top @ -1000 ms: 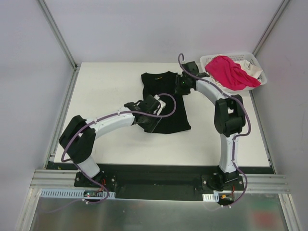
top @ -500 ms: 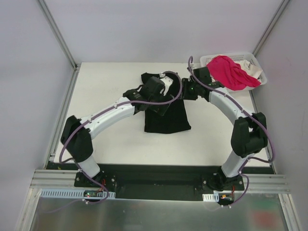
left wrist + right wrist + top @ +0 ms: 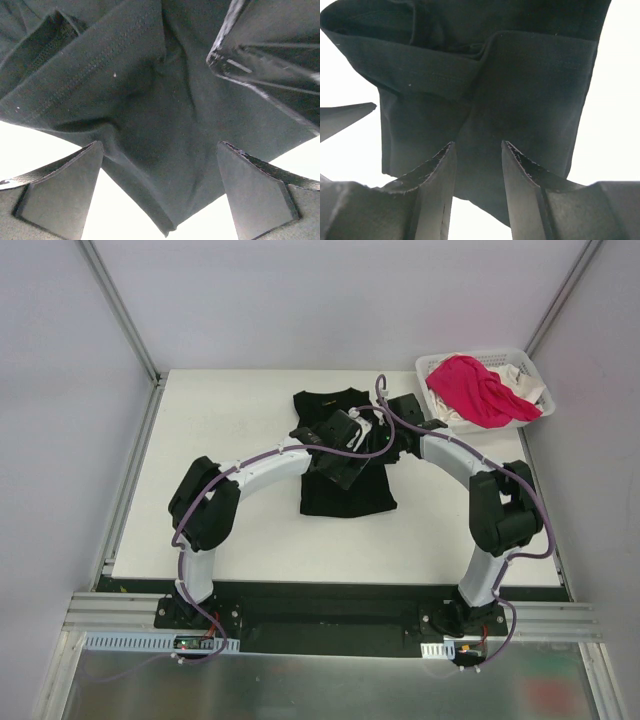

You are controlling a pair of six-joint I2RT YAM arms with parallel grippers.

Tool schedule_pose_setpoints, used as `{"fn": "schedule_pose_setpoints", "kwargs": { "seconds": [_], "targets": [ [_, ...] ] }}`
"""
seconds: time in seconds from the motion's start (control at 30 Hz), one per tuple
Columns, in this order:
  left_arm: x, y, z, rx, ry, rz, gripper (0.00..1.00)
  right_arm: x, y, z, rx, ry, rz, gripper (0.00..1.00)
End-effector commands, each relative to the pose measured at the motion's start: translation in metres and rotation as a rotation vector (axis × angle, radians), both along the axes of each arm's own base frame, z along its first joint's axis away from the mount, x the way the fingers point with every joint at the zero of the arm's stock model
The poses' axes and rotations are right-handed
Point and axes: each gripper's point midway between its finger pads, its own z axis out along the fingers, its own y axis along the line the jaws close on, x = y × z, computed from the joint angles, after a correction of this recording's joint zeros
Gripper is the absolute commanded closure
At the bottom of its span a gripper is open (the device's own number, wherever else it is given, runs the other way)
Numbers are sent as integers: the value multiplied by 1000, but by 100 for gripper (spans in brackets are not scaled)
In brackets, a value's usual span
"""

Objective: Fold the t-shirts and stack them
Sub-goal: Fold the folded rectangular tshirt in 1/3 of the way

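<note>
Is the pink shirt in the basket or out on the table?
In: the pink shirt lies heaped inside the white basket, partly over a white shirt.

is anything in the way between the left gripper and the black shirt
Nothing visible. The left gripper hangs open directly over the black shirt, with bare cloth showing between its jaws. The right gripper is close beside it over the same shirt, off to the side rather than underneath.

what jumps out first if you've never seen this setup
The black t-shirt lies mid-table, the left claw and right claw close together over its middle. Next, a bright pink shirt heaped in the white basket at the far right corner.
</note>
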Motion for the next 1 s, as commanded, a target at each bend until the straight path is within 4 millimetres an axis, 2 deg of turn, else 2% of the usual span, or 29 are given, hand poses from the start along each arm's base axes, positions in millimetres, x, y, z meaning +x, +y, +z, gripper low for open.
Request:
{"fn": "schedule_pose_setpoints", "kwargs": {
  "seconds": [0.0,0.07,0.1,0.17,0.27,0.4,0.53,0.67,0.7,0.83,0.97],
  "targets": [
    [16,-10,15,-37,-37,-9,5,13,15,-3,39,-4,9,57],
    [19,-9,8,-28,-30,-9,5,20,19,-4,44,-5,14,57],
    [22,-9,3,-25,-25,-6,5,22,20,-15,34,15,15,57],
    [25,-8,-1,-19,-21,-8,5,32,25,-14,40,9,19,57],
    [31,-4,-9,-19,-4,2,5,41,31,-25,33,37,27,57],
    [36,7,-21,-17,21,31,5,52,30,-36,23,52,21,57],
    [36,20,-31,-10,46,63,5,63,14,-48,15,73,-18,57],
    [31,33,-39,20,54,80,6,64,-2,-53,3,87,-54,57],
    [30,34,-38,19,51,80,6,59,-7,-59,-6,103,-64,57],
    [26,39,-36,23,44,86,6,59,-24,-61,-32,91,-102,57],
    [24,47,-37,37,27,100,7,60,-32,-61,-31,95,-113,56]
  ]
}}
